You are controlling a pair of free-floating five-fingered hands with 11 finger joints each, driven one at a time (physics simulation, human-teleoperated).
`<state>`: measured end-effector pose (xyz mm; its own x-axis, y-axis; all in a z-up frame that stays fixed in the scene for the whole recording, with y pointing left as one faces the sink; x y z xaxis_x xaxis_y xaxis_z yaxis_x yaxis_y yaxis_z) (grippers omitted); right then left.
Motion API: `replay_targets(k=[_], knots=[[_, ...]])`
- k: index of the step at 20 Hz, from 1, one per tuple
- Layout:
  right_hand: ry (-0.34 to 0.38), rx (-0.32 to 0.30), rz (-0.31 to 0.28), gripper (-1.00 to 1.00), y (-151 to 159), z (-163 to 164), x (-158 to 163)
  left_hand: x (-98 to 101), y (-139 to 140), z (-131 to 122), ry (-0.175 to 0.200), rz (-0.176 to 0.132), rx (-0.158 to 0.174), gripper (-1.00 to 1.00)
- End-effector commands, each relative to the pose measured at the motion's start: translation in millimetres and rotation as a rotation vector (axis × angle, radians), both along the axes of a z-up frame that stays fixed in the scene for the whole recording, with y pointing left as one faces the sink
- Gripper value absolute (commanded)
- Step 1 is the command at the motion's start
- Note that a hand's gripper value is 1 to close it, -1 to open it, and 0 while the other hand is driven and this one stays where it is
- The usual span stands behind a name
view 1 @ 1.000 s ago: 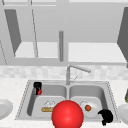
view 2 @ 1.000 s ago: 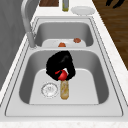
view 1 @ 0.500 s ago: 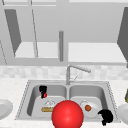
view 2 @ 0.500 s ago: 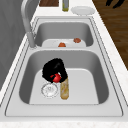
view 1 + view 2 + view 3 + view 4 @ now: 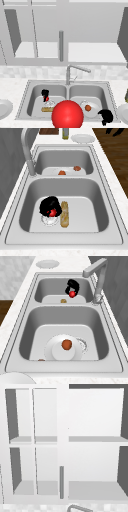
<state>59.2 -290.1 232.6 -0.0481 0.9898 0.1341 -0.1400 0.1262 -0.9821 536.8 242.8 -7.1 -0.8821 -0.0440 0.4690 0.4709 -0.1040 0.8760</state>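
- Front view — left hand low in the left basin of the sink, fingers curled round a small red ball; it sits lower and nearer the drain than a second ago. Bread roll lies just in front. Right hand hangs idle at the sink's front right corner, unmoved; whether its fingers are spread or curled cannot be told. Large red sphere stands in the foreground. White plate with a brown ball rests in the right basin.
- Left side view — left hand over the drain, red ball under its fingers, bread roll just beside. The descent suggests the ball is being brought down to the basin floor by the drain.
- Right side view — left hand in the far basin, red ball at its lower edge; plate and brown ball in the near basin; faucet between the two.
- Upper view — wall cabinet, open shelves, faucet tip at the bottom edge.
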Motion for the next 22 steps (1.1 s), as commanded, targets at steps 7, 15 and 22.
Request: replay_targets(k=[7,15,22], knots=[[0.000,0.000,0.000,0.00,0.0,0.0,0.0,56.2,23.2,-82.0,0.010,0.006,-0.001,1.00],[0.000,0.000,0.000,0.00,0.0,0.0,0.0,78.7,56.5,-116.1,0.133,-0.005,-0.139,1.00],[0.000,0.000,0.000,0.00,0.0,0.0,0.0,71.9,56.8,-94.0,0.146,-0.012,-0.254,1.00]])
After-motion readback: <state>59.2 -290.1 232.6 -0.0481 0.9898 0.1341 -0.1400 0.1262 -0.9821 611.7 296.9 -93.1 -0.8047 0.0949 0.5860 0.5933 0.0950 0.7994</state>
